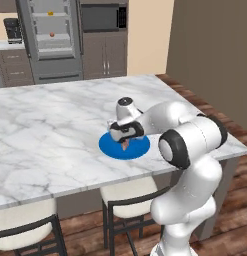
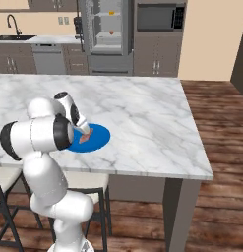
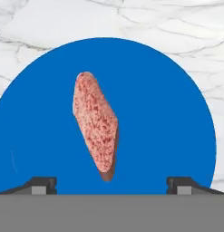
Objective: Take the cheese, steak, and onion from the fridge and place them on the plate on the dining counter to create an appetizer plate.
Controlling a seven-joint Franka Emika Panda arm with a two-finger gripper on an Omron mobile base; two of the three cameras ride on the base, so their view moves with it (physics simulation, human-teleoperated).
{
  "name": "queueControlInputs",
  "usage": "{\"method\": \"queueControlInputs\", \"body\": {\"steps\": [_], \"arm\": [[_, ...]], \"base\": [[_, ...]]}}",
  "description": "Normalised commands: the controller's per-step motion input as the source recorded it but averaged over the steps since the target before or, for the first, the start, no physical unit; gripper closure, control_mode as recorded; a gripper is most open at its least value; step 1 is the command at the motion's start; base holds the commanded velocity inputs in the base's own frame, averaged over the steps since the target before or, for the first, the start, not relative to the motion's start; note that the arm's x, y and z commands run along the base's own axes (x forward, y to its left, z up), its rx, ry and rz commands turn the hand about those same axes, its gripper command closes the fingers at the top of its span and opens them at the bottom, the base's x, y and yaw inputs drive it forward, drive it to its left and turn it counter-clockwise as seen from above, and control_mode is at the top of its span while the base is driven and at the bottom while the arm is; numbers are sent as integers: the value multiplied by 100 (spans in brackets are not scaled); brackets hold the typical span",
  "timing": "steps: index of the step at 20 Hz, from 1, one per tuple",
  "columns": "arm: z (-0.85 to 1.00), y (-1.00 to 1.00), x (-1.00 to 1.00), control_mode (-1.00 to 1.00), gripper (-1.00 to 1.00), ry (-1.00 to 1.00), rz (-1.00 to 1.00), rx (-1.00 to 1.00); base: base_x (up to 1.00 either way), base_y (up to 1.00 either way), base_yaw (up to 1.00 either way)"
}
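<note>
From the left, the gripper (image 1: 126, 141) hangs low over the blue plate (image 1: 109, 146) on the counter (image 1: 55, 125), with the steak (image 1: 125, 145) just under it. Far behind the plate, the fridge (image 1: 51, 42) stands open, and a small round onion (image 1: 52, 34) sits on a shelf. From the right, the steak (image 2: 85, 137) sits over the plate's middle. In the hand view, the two fingertips (image 3: 41, 186) are spread wide, and the steak (image 3: 95, 123) lies between them, touching neither. It looks small, light, soft and maybe slippery. I think pinching its thin sides near the middle would work best.
</note>
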Motion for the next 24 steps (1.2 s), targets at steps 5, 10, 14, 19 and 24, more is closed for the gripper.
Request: {"method": "queueControlInputs", "body": {"steps": [5, 10, 14, 19, 24], "arm": [[100, -41, -100, -100, -100, -5, 0, 0], [92, -59, -100, -100, -100, -11, 14, 2], [53, -30, -100, -100, -100, -12, 38, 0], [34, -22, -100, -100, -100, -12, 48, 0], [21, -16, -100, -100, -100, -15, 48, 0]], "base": [[0, 0, 0], [0, 0, 0], [0, 0, 0], [0, 0, 0], [0, 0, 0]]}}
